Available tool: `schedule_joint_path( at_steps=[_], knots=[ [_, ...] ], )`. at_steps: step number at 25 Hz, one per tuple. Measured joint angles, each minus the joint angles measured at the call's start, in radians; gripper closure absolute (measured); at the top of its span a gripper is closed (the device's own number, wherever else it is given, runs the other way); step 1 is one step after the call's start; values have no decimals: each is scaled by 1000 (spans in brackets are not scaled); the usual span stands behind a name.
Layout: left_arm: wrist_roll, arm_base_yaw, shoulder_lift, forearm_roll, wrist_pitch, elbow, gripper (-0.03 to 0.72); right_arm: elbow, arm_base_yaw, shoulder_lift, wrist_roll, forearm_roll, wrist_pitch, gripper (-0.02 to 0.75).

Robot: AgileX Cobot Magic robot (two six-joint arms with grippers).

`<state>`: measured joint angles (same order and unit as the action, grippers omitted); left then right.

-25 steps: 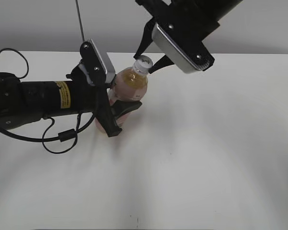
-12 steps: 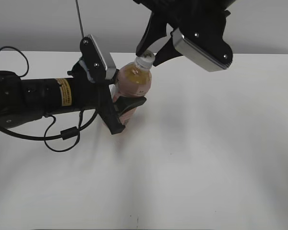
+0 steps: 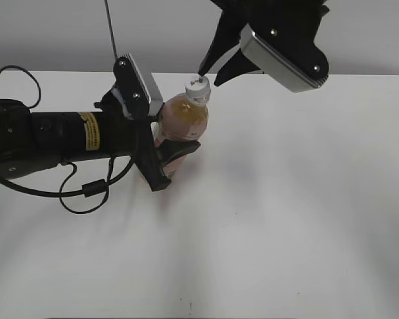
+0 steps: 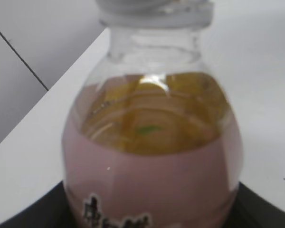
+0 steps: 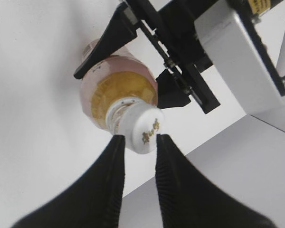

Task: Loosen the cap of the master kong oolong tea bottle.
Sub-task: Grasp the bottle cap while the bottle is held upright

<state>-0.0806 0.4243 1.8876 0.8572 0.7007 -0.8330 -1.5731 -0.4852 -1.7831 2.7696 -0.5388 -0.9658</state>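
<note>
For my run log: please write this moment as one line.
left gripper: shut on bottle | right gripper: part shut, at top of cap | cap on

Both arms are black. The left arm point(image 3: 60, 136) carries a yellow label, a looping black cable and a silver-grey camera box with screws. The right claw point(image 5: 138, 140) has 2 ribbed black fingers point(image 5: 109, 180).

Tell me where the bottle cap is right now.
In the exterior view the cap sits atop the tea bottle left of centre, just below the right gripper; the left gripper clamps the bottle's body.
</note>
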Motion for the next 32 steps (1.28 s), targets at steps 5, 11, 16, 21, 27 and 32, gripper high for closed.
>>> schedule_joint_path(
  at_steps=[5,11,16,21,27,32],
  knots=[
    [0,0,0,1,0,0,276,0,0,1,-95,38,-1,558],
    [0,0,0,3,0,0,276,-2,0,31,-485,90,-7,454],
    [0,0,0,3,0,0,276,-12,0,109,-903,99,-7,404],
    [0,0,0,4,0,0,276,-14,0,140,-1580,-11,27,166],
    [0,0,0,3,29,0,276,-19,0,129,-2507,27,-1,204],
    [0,0,0,3,50,0,276,-62,0,40,-2787,39,-157,222]
  ],
)
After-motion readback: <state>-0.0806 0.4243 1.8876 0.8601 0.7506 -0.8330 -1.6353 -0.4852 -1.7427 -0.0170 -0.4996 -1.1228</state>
